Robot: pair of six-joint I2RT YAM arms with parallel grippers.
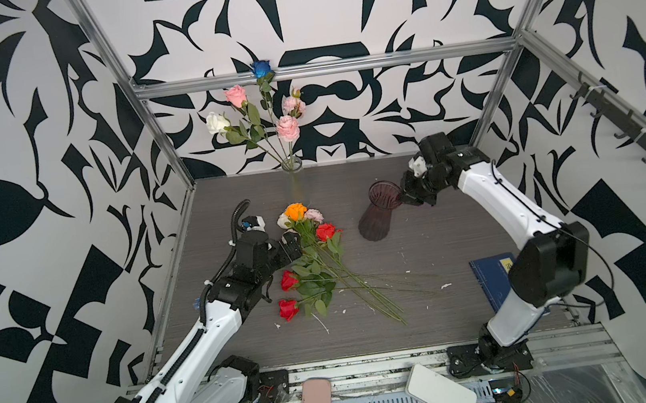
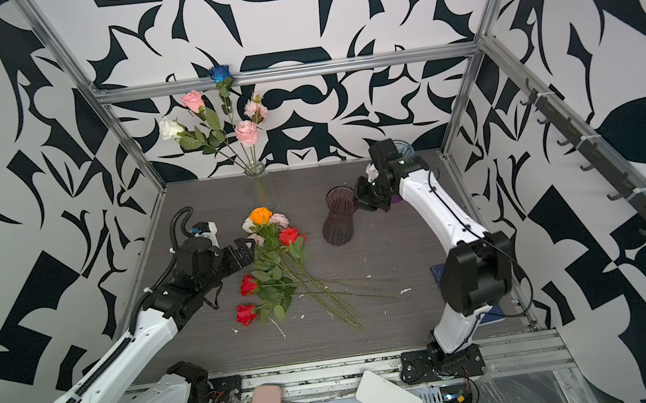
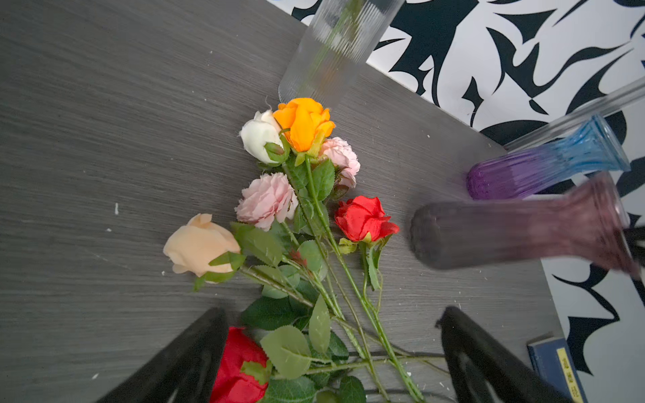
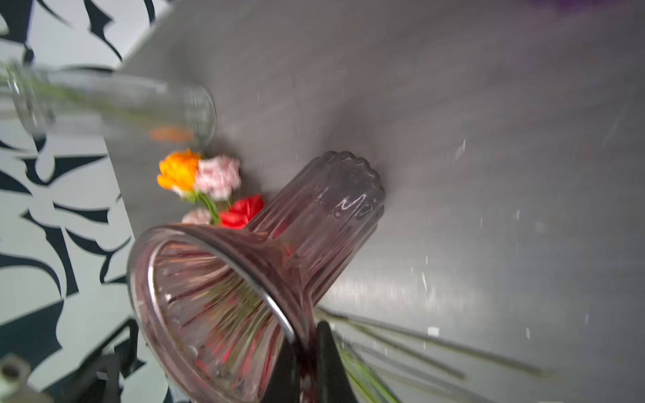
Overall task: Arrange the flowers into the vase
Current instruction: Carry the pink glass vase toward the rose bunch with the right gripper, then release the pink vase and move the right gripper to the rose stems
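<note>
While the right gripper (image 4: 307, 349) pinches the rim of the ribbed plum vase (image 1: 377, 216), green-stemmed red, pink, peach, white and orange flowers (image 1: 312, 262) lie heaped on the table (image 1: 430, 302) beneath the left gripper (image 1: 292, 247), jaws spread.

The right gripper (image 4: 309, 352) pinches the flared rim of a plum-pink ribbed glass vase (image 4: 324, 216), one black finger (image 4: 285, 375) inside the mouth, one outside. Just beyond the vase lie an orange rose (image 4: 178, 171), a pale pink rose (image 4: 218, 176) and a red rose (image 4: 244, 211) on the grey wood-grain table (image 4: 488, 139). Thin green stems (image 4: 419, 340) pass close beside the outer finger. Farther off, blurred, is a clear glass vase (image 4: 111, 101).
</note>
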